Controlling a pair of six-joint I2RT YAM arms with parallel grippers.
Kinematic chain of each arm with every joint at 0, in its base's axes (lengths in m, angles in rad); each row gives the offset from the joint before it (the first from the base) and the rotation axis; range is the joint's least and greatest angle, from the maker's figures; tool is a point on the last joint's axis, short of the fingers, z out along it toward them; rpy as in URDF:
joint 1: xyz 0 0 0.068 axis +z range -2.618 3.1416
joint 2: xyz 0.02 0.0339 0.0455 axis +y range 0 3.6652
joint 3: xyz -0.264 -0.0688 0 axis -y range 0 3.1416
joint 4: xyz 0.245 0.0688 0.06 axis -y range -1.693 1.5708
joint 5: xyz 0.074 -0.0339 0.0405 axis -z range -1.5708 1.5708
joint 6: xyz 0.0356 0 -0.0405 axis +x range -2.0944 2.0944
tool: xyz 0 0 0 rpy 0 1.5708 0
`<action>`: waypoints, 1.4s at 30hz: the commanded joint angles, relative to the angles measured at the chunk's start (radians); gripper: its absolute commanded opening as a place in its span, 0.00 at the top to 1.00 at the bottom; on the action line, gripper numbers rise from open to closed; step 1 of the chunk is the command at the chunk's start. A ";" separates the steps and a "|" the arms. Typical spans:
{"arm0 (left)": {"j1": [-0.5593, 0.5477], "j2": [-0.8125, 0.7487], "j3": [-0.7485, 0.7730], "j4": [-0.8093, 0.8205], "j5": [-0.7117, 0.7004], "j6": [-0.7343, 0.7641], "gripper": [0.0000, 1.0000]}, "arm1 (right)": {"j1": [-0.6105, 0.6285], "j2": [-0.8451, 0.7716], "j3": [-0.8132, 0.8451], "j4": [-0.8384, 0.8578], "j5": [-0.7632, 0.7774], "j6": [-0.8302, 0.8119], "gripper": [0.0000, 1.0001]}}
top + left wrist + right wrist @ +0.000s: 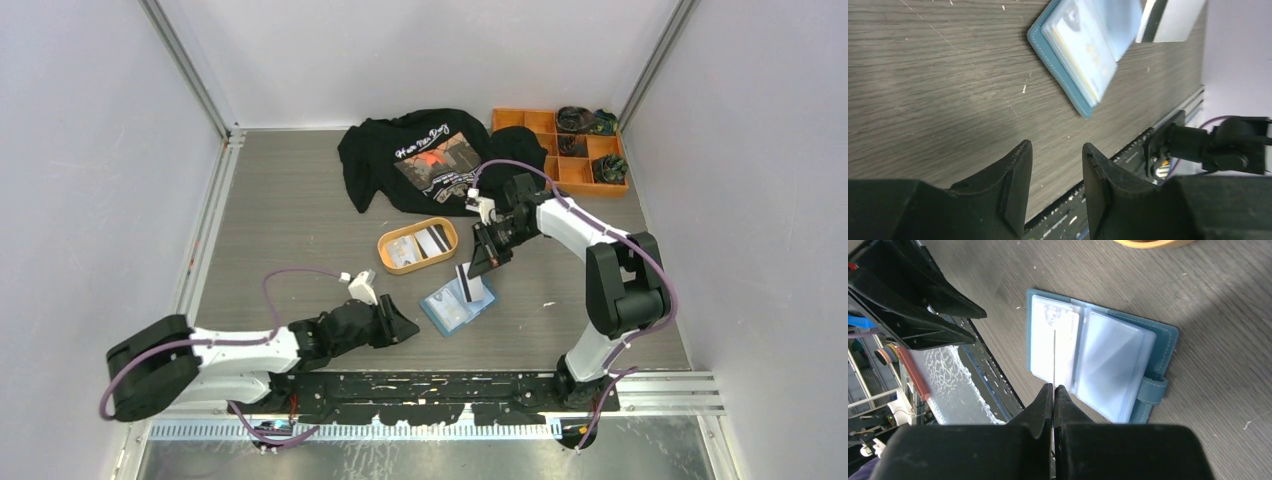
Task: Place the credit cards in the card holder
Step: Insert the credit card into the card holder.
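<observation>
The teal-blue card holder (456, 308) lies open on the table, clear pockets up, a card in its left pocket (1053, 337). It also shows in the left wrist view (1073, 55). My right gripper (480, 260) is shut on a white credit card with a dark stripe (470, 284), held on edge just above the holder; in the right wrist view the card is a thin line (1054, 357). More credit cards (425, 243) lie in the orange oval tray (417, 245). My left gripper (405, 328) is open and empty, low on the table left of the holder.
A black printed T-shirt (430, 160) lies at the back centre. An orange compartment box (565, 150) with dark items stands at the back right. The black base rail (440, 385) runs along the near edge.
</observation>
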 commanded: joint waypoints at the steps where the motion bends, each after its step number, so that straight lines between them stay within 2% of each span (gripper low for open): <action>1: -0.018 0.135 0.079 0.160 -0.060 -0.015 0.57 | -0.006 0.042 0.046 -0.013 0.016 -0.029 0.99; 5: -0.019 0.226 0.095 0.225 -0.082 -0.031 0.55 | -0.005 0.086 0.050 0.000 0.005 -0.016 0.99; 16: -0.018 0.332 0.175 0.086 -0.159 -0.214 0.52 | 0.003 0.149 0.047 0.023 -0.029 -0.006 0.99; 22: -0.019 0.376 0.200 0.082 -0.176 -0.235 0.52 | 0.010 0.174 0.046 0.014 -0.070 -0.003 0.99; 25: -0.019 0.395 0.226 0.025 -0.193 -0.275 0.53 | 0.021 0.175 0.048 0.016 -0.061 0.004 0.99; 33: -0.019 0.410 0.252 -0.026 -0.221 -0.270 0.55 | 0.028 0.158 0.024 0.058 -0.083 0.076 0.99; 42: -0.019 0.393 0.289 -0.132 -0.249 -0.223 0.60 | 0.006 0.089 -0.016 0.129 0.015 0.167 0.99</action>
